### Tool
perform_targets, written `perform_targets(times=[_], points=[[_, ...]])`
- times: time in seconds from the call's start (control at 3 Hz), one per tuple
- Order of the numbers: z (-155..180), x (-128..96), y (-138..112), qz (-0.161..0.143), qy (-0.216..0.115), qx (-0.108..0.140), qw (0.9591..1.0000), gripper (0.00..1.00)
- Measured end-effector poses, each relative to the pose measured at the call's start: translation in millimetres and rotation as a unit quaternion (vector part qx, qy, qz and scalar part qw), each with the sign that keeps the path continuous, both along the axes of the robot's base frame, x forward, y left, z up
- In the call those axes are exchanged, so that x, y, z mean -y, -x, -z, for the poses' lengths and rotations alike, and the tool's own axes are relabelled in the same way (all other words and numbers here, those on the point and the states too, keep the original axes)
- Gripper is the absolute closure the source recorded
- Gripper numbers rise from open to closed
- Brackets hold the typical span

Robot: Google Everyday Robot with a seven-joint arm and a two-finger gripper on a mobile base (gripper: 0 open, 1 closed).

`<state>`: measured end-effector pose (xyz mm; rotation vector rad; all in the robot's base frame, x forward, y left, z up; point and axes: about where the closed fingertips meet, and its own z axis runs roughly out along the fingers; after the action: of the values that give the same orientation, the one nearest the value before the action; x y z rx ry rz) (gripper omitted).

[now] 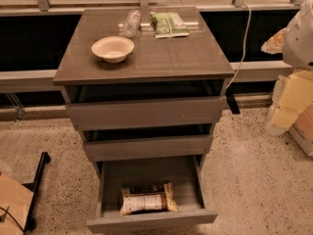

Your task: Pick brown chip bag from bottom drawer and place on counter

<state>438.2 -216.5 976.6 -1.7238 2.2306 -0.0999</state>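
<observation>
The brown chip bag lies flat at the front of the open bottom drawer, with its white label panel facing up and its tan ends to left and right. The bottom drawer is pulled far out. The counter is the glossy grey-brown top of the cabinet above it. My gripper is in view. A white rounded part of the arm and the gripper's fingers show at the right edge, well away from the drawer.
On the counter stand a cream bowl, a clear plastic bag and a flat green packet. The two upper drawers are partly pulled out. A white cable hangs at the right. Boxes sit on the floor at the right.
</observation>
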Motion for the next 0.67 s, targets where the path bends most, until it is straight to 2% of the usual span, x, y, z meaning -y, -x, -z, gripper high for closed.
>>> perform_targets(times=[0.67], points=[[4.2,-1.0,-2.7,0.001,-0.009,0.009,0.9999,0.00]])
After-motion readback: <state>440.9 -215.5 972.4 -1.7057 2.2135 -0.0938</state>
